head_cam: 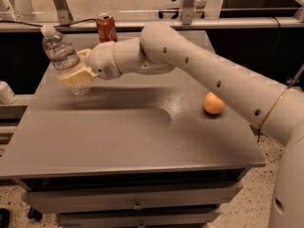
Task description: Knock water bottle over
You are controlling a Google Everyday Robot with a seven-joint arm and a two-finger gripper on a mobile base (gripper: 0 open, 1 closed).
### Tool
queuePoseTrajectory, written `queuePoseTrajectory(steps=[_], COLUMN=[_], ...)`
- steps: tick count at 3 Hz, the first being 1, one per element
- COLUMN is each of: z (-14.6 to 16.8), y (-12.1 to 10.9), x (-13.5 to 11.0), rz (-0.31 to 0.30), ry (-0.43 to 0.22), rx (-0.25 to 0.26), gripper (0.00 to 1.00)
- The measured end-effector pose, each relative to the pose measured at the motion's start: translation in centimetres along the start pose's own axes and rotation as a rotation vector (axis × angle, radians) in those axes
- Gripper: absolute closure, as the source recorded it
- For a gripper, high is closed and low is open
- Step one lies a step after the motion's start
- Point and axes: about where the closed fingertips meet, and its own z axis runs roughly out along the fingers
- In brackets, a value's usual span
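Note:
The water bottle is a clear ribbed bottle with a white cap and a narrow red and blue label. It is held near the table's left edge and leans to the left, its cap tipped outward. My gripper is closed on the bottle's lower half, its cream fingers touching it. The white arm reaches in from the right across the table.
A red soda can stands upright at the back of the grey table. An orange ball lies on the right side. A white object sits beyond the left edge. Drawers are below the front edge.

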Motion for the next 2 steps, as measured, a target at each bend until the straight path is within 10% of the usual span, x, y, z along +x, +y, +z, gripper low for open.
queuePoseTrajectory(steps=[2], z=[-6.5], y=[-0.8], x=[-0.3], rz=[-0.117], ry=[0.290], rx=[-0.027], gripper=[1.00])
